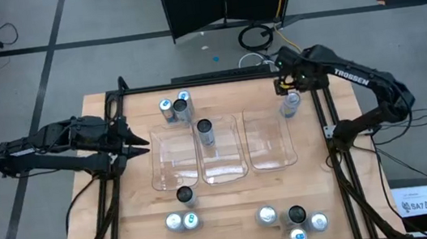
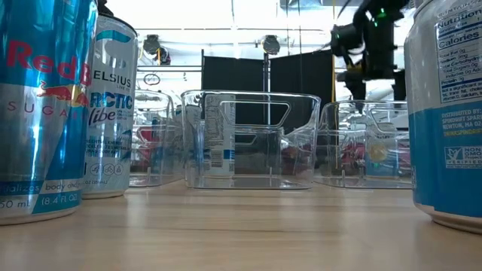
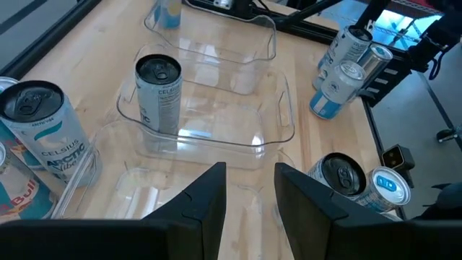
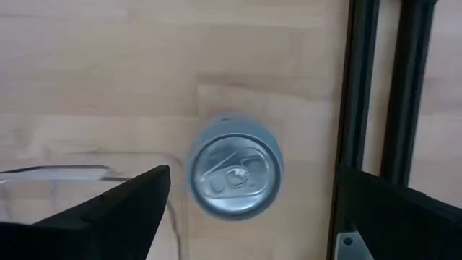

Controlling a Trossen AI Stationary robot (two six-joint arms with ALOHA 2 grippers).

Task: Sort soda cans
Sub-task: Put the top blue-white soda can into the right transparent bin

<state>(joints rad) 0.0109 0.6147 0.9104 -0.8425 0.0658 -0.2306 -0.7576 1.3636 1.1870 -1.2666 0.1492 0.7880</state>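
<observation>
We read "Red Bull" and "CELSIUS ARCTIC Vibe" on near cans (image 2: pixel 111 113), one Celsius can (image 3: pixel 159 92) standing in the middle tray (image 1: pixel 223 167); right gripper (image 4: pixel 249 198) wide above a silver-topped can (image 4: pixel 234 173) on the desk (image 1: pixel 232 207), left gripper (image 3: pixel 249 191) narrow, empty.

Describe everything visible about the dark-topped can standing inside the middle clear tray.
The dark-topped Celsius can is a slim metal drink can with a pale silver-white printed body, a black lid and an unopened pull tab. It stands upright inside the middle clear plastic tray, near the end of that tray farther from the camera-side edge of the table, resting on the tray floor. It is the only can in that tray, and neither gripper touches it.
</observation>
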